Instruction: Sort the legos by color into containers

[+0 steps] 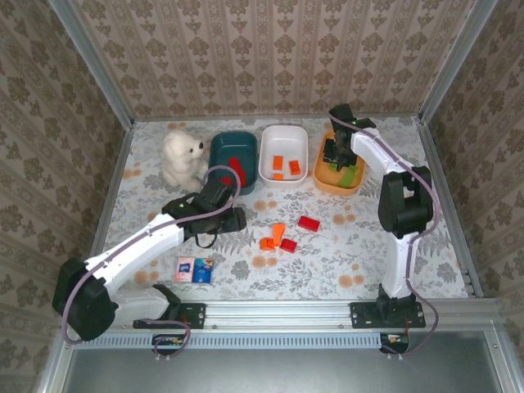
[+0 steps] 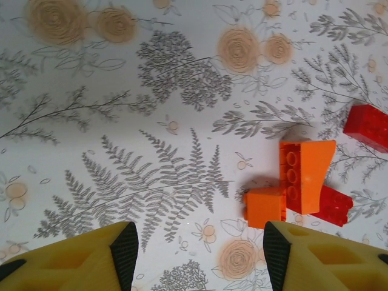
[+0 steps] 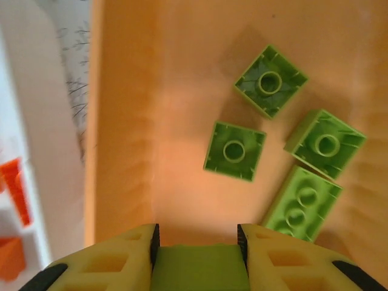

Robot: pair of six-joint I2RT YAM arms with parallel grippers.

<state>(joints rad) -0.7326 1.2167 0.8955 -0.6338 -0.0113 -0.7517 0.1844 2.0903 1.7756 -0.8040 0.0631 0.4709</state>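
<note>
inside orange bowl [image 3: 121, 133], my right gripper [image 3: 197, 239] clamped on lime green brick [image 3: 198, 270]; only its flat face shows, long axis unclear. ahead: three square loose green bricks [image 3: 234, 151], ring at each centre, plus oblong green brick [image 3: 302, 204], long axis diagonal. bare bowl floor to their left. my left gripper [image 2: 200, 257] released, fingers wide, over floral table [image 2: 91, 151]. orange oblong brick [image 2: 306, 173] runs up-down in wrist view, touching small orange brick [image 2: 265, 207] and red brick [image 2: 332, 206].

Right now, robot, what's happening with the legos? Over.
Left gripper fingers open, over table beside loose orange legos. Right gripper fingers shut on green lego over orange bowl; four green legos inside. Bear beside teal bowl, not blocking.
</note>
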